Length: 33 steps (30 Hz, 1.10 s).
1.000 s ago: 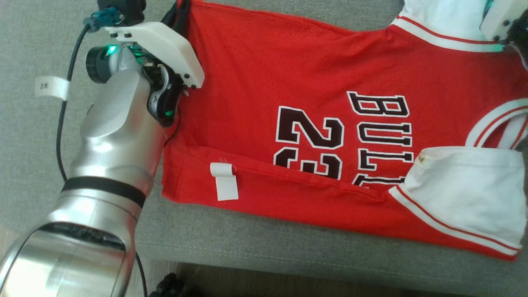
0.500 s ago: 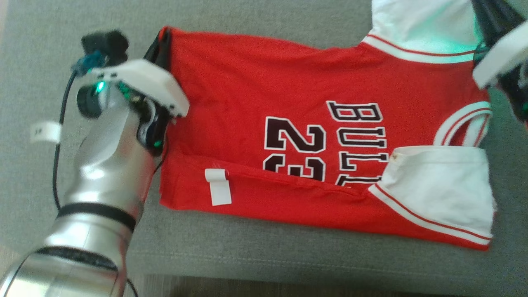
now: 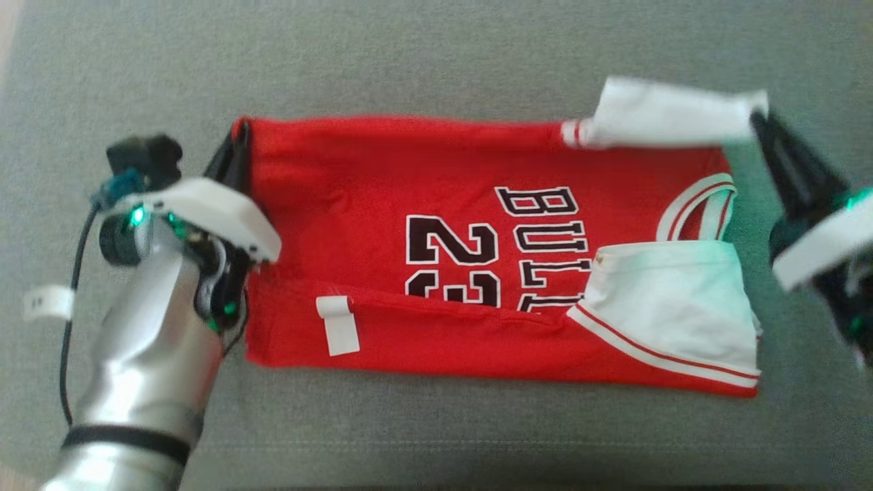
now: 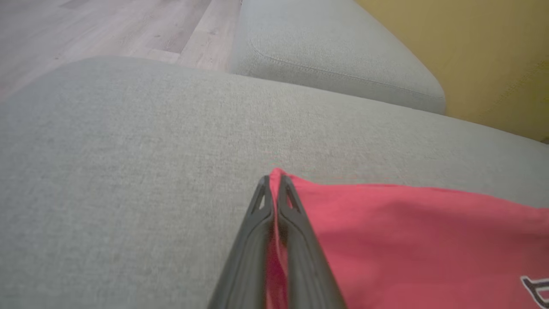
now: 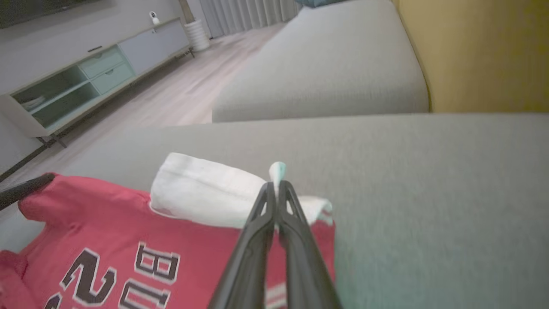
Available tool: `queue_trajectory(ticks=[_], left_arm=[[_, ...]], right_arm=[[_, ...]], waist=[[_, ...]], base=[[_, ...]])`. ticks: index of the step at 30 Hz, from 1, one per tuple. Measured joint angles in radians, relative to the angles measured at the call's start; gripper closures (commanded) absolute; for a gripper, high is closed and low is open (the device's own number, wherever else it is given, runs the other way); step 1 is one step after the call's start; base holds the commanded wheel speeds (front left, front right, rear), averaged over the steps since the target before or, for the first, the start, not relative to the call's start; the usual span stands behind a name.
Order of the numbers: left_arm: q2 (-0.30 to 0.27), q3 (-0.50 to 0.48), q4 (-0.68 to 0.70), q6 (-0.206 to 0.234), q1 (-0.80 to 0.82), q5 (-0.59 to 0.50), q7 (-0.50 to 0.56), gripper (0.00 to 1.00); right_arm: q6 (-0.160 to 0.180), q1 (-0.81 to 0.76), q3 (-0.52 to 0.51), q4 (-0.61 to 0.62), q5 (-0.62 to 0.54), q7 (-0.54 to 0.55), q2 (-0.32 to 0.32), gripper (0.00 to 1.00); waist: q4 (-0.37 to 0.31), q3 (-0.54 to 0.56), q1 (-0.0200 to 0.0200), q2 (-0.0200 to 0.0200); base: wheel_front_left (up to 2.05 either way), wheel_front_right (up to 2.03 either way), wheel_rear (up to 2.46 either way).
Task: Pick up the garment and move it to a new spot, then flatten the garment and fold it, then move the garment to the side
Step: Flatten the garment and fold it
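Left wrist view: the left gripper [image 4: 273, 182] is clenched on a red corner of the garment [image 4: 407, 223], with a strip of red fabric pinched between the two closed fingers [image 4: 300, 240]. In the right wrist view, the right gripper [image 5: 276, 186] is likewise clamped on the edge of the white sleeve [image 5: 201, 193], and a small tip of white fabric protrudes just past the fingertips.

In the head view, the left gripper [image 3: 235, 146] grasps the garment [image 3: 423, 170] at its far left corner. The right gripper [image 3: 758, 121] grasps the far right corner at the end of the white sleeve [image 3: 661, 119]. The far edge of the garment runs almost straight between the two grasp points.

The garment lies spread on the grey sofa cushion [image 3: 436, 54], with the "23" and "BULLS" print facing up. Its near edge is folded over the print. A second white sleeve [image 3: 668, 307] lies on the near right part of the garment, and a white label [image 3: 337, 326] sits on the fold at near left.
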State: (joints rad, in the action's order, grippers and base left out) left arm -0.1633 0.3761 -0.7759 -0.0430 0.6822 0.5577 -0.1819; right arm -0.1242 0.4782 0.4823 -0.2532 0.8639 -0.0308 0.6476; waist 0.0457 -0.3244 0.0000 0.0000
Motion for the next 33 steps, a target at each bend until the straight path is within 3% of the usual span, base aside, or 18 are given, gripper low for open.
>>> queue_trajectory(ticks=[8,18,19,20,21,22,23,24,25,29,33], left_arm=[[-0.063,-0.030,0.251,0.050,-0.243,0.068,0.083,1.00],[-0.127,-0.043,0.517,0.144,-0.437,0.089,0.175,1.00],[-0.128,-0.043,0.525,0.151,-0.449,0.089,0.187,0.91],[-0.128,-0.043,0.525,0.151,-0.449,0.089,0.187,0.64],[-0.128,-0.043,0.532,0.158,-0.460,0.093,0.194,0.14],[-0.128,-0.044,0.541,0.162,-0.472,0.101,0.197,0.00],[-0.129,-0.044,0.549,0.168,-0.483,0.105,0.199,0.00],[-0.129,-0.044,0.552,0.171,-0.493,0.105,0.199,0.00],[-0.129,-0.045,0.555,0.177,-0.502,0.105,0.198,0.00],[-0.129,-0.049,0.577,0.214,-0.545,0.086,0.156,0.00],[-0.131,-0.043,0.641,0.285,-0.587,0.002,0.087,0.00]], right_arm=[[0.000,-0.275,-0.123,0.108,-0.002,0.050,-0.110,1.00],[0.000,-0.449,-0.242,0.189,-0.061,0.117,-0.232,1.00],[0.000,-0.463,-0.251,0.194,-0.067,0.126,-0.244,1.00],[0.000,-0.463,-0.251,0.194,-0.067,0.126,-0.244,1.00],[0.000,-0.477,-0.258,0.199,-0.076,0.134,-0.257,0.88],[0.000,-0.489,-0.264,0.205,-0.084,0.138,-0.268,0.83],[0.000,-0.501,-0.270,0.209,-0.089,0.146,-0.279,0.67],[0.000,-0.513,-0.276,0.211,-0.100,0.155,-0.289,0.25],[0.000,-0.524,-0.279,0.214,-0.110,0.156,-0.297,0.00],[0.000,-0.560,-0.306,0.241,-0.160,0.162,-0.332,0.00],[0.000,-0.575,-0.336,0.302,-0.236,0.132,-0.363,0.00]], waist=[[-0.038,0.023,0.0000,0.0000],[-0.055,0.029,0.0000,0.0000],[-0.056,0.029,0.0000,0.0000],[-0.056,0.029,0.0000,0.0000],[-0.056,0.031,0.0000,0.0000],[-0.057,0.032,0.0000,0.0000],[-0.058,0.033,0.0000,0.0000],[-0.058,0.036,0.0000,0.0000],[-0.059,0.038,0.0000,0.0000],[-0.063,0.048,0.0000,0.0000],[-0.066,0.064,0.0000,0.0000]], base=[[0.00,0.00,0.00],[0.00,0.00,0.00],[0.00,0.00,0.00],[0.00,0.00,0.00],[0.00,0.00,0.00],[0.00,0.00,0.00],[0.00,0.00,0.00],[0.00,0.00,0.00],[0.00,0.00,0.00],[0.00,0.00,0.00],[0.00,0.00,0.00]])
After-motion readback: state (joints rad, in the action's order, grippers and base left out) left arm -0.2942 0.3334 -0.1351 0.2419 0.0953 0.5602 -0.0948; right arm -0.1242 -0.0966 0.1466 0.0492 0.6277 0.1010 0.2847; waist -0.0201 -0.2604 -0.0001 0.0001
